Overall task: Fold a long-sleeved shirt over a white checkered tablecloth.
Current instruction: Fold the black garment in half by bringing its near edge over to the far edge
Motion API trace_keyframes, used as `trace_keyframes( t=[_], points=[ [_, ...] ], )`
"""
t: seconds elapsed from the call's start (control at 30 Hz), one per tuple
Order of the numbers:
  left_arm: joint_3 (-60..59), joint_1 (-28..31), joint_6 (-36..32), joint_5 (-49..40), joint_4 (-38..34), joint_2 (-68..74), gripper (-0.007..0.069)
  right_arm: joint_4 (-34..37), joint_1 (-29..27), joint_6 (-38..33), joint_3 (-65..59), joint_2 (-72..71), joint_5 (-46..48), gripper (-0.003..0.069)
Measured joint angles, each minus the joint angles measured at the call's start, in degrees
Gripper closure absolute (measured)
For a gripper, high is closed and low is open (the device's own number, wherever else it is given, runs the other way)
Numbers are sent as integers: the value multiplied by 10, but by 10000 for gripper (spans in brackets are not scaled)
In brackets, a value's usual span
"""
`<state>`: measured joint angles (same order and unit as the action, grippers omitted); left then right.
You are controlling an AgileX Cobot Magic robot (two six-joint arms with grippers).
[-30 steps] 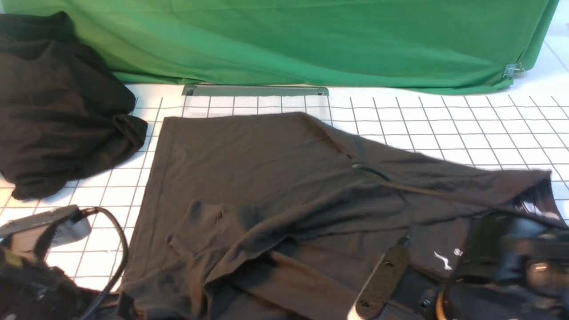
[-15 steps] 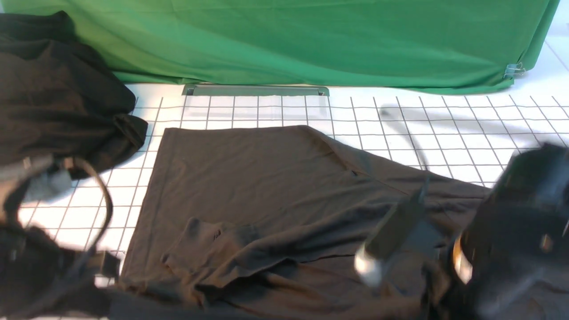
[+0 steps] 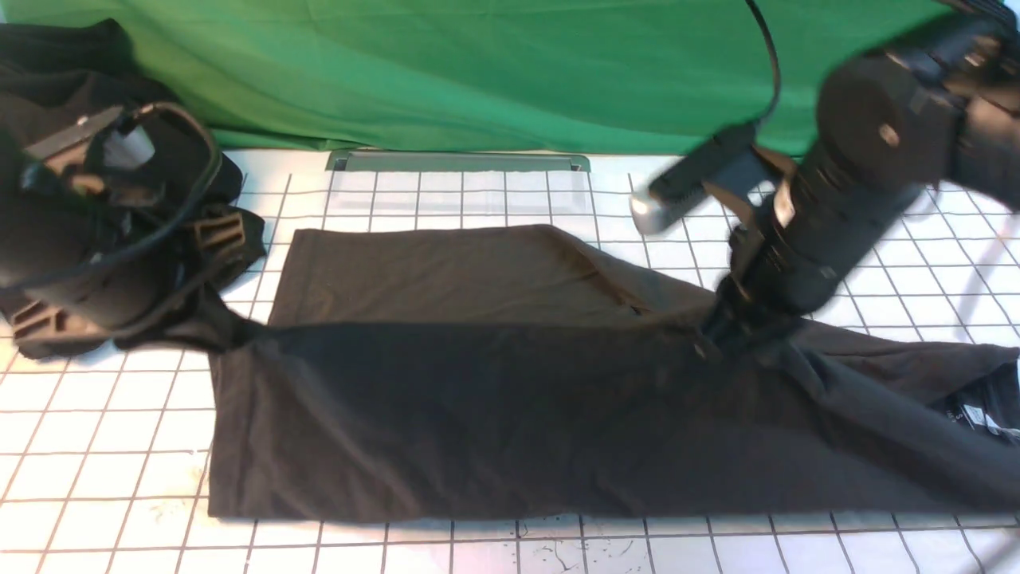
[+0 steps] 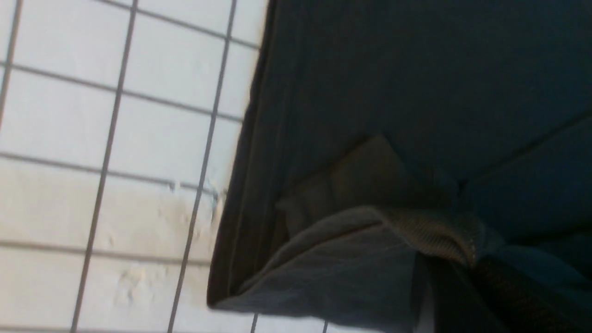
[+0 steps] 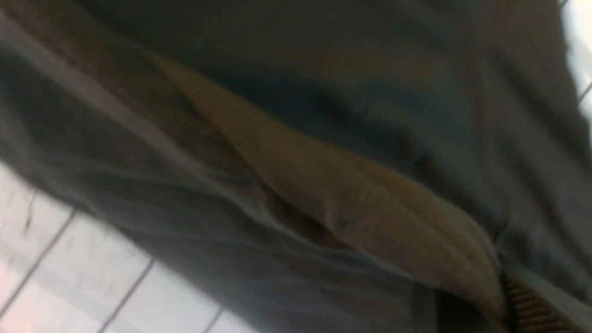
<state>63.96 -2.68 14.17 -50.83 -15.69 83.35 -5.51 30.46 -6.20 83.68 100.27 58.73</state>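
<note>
Shirt [image 3: 478, 414] stretched between the claws: left gripper [image 3: 229, 331] and right gripper [image 3: 717, 343] both clamped on its lifted edge.

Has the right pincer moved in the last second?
Yes. The right pincer went from the near edge toward the green sheet, carrying the shirt.

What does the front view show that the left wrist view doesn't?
Front only: the left hand and right hand holding a layer of the long-sleeved shirt stretched between them, the black garment heap, and the green sheet. Left wrist only: a close-up of the shirt's hemmed edge and the fabric bunched at the gripped corner. Both: the shirt lying on the white checkered tablecloth.
</note>
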Motion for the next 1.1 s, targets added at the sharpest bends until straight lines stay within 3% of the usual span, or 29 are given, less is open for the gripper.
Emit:
trace_keyframes(
  t=[0.23, 0.53, 0.77, 1.1],
  points=[
    [118, 32, -11, 0, -33, 131, 602, 0, -25, -22, 172, 130, 25, 609],
    [286, 34, -13, 1, -37, 280, 602, 0, -49, -19, 334, 259, 22, 610],
    [360, 34, -13, 0, -27, 363, 602, 2, -76, -4, 355, 309, -17, 610],
    [374, 45, -12, 31, -25, 408, 602, 7, -78, 1, 355, 332, -78, 584]
  ],
)
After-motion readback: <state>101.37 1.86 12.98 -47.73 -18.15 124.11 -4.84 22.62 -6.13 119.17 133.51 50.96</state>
